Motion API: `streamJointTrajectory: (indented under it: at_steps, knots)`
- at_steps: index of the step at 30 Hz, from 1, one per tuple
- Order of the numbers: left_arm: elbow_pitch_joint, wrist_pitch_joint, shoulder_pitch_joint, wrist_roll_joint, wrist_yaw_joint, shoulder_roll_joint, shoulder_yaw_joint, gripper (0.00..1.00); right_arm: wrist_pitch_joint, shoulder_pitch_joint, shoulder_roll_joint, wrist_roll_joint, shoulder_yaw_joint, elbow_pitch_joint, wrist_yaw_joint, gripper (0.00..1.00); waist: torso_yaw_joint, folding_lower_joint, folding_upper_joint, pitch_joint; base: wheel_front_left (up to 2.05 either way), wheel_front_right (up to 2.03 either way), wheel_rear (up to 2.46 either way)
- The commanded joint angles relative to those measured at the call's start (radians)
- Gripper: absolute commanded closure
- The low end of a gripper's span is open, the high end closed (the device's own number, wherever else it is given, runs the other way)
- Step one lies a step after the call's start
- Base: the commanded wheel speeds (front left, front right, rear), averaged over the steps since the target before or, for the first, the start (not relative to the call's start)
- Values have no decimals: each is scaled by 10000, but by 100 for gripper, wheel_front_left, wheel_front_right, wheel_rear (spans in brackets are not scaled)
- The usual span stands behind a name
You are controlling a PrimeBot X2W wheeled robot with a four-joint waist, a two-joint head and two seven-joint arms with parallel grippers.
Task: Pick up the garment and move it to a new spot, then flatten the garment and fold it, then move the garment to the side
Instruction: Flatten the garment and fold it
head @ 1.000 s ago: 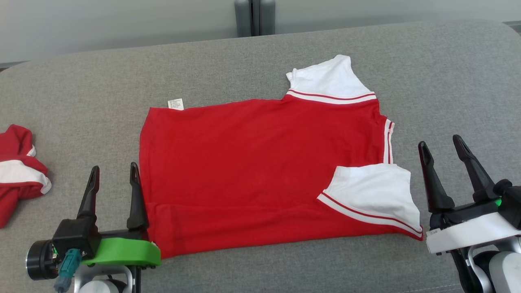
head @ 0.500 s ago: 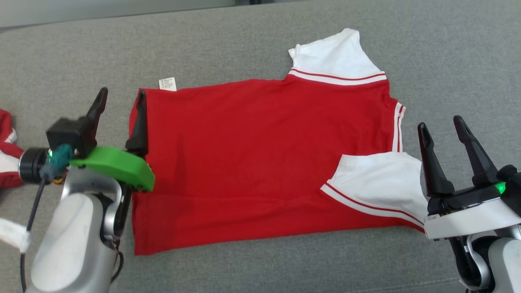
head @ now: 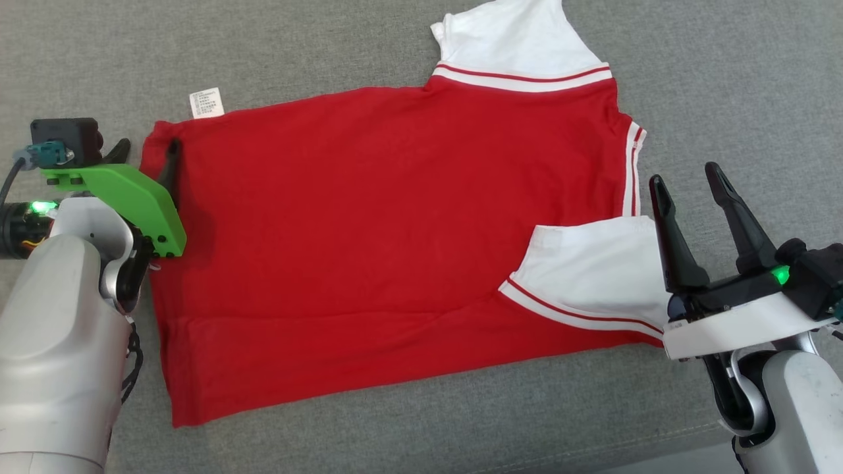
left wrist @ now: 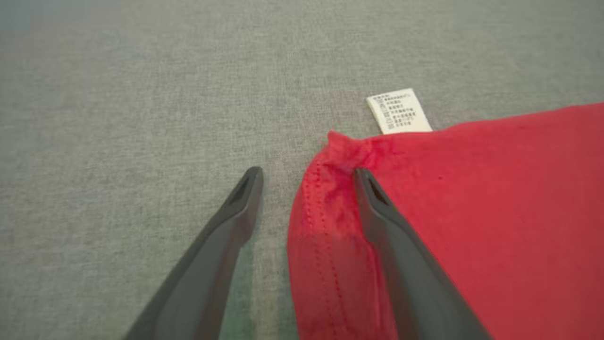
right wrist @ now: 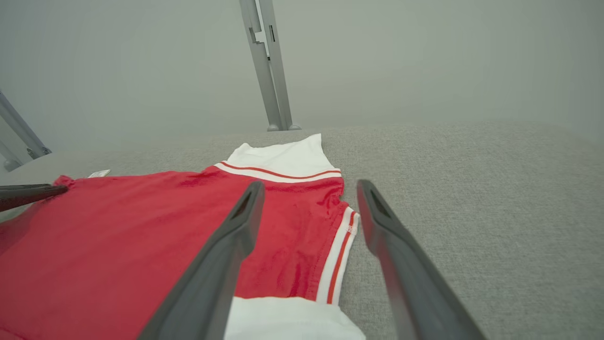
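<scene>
Right wrist view: post [right wrist: 269, 66] beyond garment [right wrist: 118, 245]

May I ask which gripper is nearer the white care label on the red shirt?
Left. The left gripper straddles the red shirt's corner beside the care label; the right gripper is by the opposite sleeve.

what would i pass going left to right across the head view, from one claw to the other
left claw → care label → red body of the garment → folded white sleeve → right claw
</scene>
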Motion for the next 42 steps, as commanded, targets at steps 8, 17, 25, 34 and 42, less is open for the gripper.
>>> streamJointTrajectory:
  at_steps: [8,17,25,34,42]
  knots:
    - [1377,-491,-581,-247,-144,-133,-542,100,-193,-1277,-359,430,-174,1205,-7,0,-42,0,0,202,0,0,0]
    - [1851,-1166,-1156,-394,-182,-678,-1215,100,-386,-3630,-818,1107,145,3466,-7,0,618,0,0,649,0,0,0]
    - [2079,-1642,-1491,-707,-189,-1258,-1953,100,-296,-6361,-1055,1823,1084,6415,-7,0,1385,0,0,932,0,0,0]
    - [2300,-1967,-2002,-1091,-191,-1803,-2788,100,113,-8614,-1346,2381,1953,9415,-7,0,2170,0,0,1218,0,0,0]
    - [2646,-2178,-2229,-1524,-190,-1967,-3421,100,861,-9799,-1492,2517,2958,11073,-7,0,2389,0,0,1265,0,0,0]
